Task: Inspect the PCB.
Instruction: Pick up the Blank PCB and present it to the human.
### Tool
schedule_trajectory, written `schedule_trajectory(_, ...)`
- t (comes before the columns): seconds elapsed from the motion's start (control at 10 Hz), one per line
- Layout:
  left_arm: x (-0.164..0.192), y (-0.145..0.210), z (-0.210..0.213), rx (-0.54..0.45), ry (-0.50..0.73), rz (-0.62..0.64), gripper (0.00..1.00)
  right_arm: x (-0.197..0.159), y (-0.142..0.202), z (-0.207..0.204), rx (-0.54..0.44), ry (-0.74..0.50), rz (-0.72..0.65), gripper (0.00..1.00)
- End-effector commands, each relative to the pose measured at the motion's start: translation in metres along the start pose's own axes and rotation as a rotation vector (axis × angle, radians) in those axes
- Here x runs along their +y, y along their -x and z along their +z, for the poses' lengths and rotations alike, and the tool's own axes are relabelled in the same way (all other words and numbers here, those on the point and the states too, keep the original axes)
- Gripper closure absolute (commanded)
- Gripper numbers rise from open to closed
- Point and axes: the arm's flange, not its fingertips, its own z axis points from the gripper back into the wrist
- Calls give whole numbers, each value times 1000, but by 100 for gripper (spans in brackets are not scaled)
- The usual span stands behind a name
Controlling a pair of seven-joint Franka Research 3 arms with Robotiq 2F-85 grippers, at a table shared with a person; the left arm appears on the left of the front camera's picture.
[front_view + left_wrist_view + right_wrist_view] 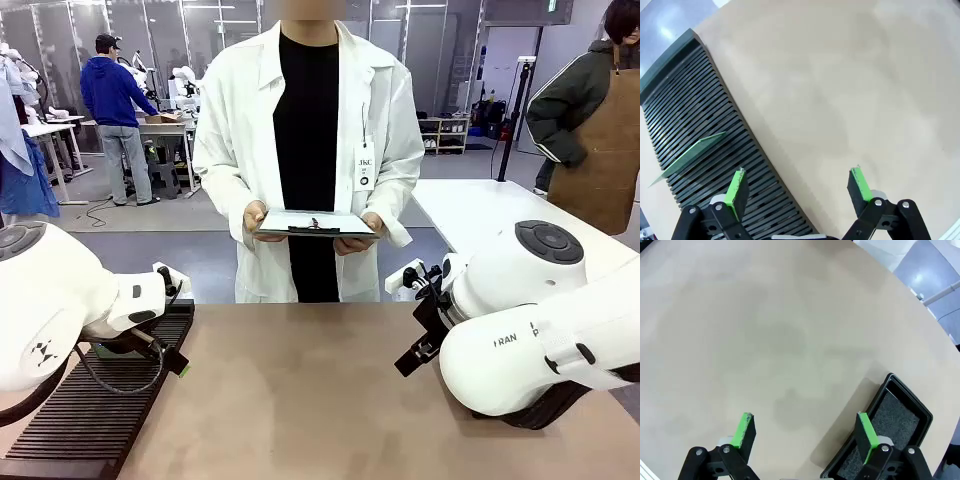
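In the left wrist view the left gripper (800, 177) is hanging wide open over the tan table (850, 75). Its 2 green-padded fingers (735, 190) are rising from the bottom edge with nothing between them. The PCB (690, 156) is sitting at the left of that frame, standing on edge and leaning in the black slotted rack (700, 105). The rack is running from the upper left down to the bottom centre. The board is showing just above and left of the nearer finger, apart from it. In the right wrist view the right gripper (805, 426) is likewise gaping fully and gripping nothing above bare table. A black tray (897, 415) with a grey foam lining is lying at the lower right of that frame, partly behind 1 finger (865, 432). In the front view the left arm (60, 300) is bending in from the left edge over the rack, which is occupying the lower left corner. The right arm (530, 330) is coming in from the right edge at mid-height. At the top centre a person (230, 130) in a white coat is standing at the far side of the table, holding a clipboard (315, 224) level with both hands (256, 218).
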Motion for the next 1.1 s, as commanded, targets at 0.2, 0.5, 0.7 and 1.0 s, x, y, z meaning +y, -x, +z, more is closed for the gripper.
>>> schedule_trajectory(0.2,0,0,0,0,0,0,0,0,0,0,0,0,0,0)
schedule_trajectory(0.5,0,0,0,0,0,0,0,0,0,0,0,0,0,0)
schedule_trajectory(0.7,0,0,0,0,0,0,0,0,0,0,0,0,0,0)
schedule_trajectory(1.0,9,-11,16,-24,60,45,0,-9,-18,15,-12,-66,-27,0)
